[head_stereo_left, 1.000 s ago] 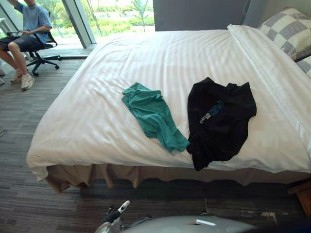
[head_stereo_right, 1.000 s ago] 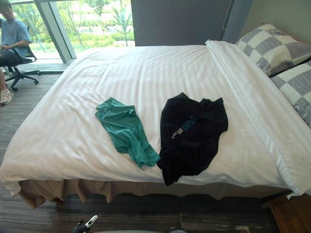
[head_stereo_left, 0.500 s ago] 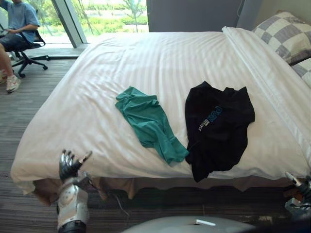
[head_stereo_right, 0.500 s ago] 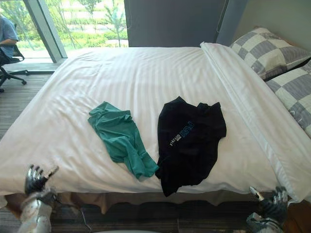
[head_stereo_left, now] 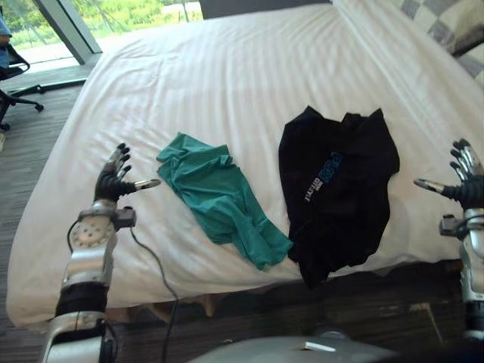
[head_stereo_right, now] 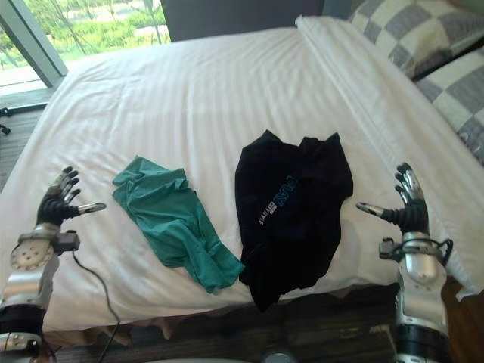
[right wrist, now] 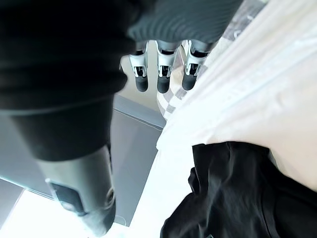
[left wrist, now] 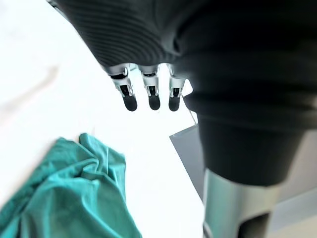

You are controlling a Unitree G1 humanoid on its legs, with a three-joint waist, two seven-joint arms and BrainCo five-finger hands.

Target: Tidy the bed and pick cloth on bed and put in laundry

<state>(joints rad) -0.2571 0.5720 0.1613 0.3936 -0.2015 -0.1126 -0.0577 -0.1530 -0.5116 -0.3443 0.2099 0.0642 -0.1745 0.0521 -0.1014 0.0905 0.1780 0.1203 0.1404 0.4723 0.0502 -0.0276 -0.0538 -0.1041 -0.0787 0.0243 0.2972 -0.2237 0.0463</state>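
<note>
change: both hands have come up from the bed's near edge and now sit over the white duvet (head_stereo_left: 227, 68). The whole view has also tipped down, which is the camera; the clothes keep their layout.
meaning: probably the reach phase. Nothing is picked and both garments lie on the bed.
left hand (head_stereo_left: 113, 180): centre left of frame, fingers straight and spread, empty, on bare duvet near the green garment (head_stereo_left: 219, 198) but apart from it.
right hand (head_stereo_right: 409, 206): right edge of frame, fingers spread wide, empty, apart from the black T-shirt (head_stereo_left: 336, 189).
green garment axis: crumpled, long axis runs upper left to lower right, with the lower end by the black hem.
black T-shirt axis: near vertical, collar up-frame, lower tip at the bed's near edge.
</note>
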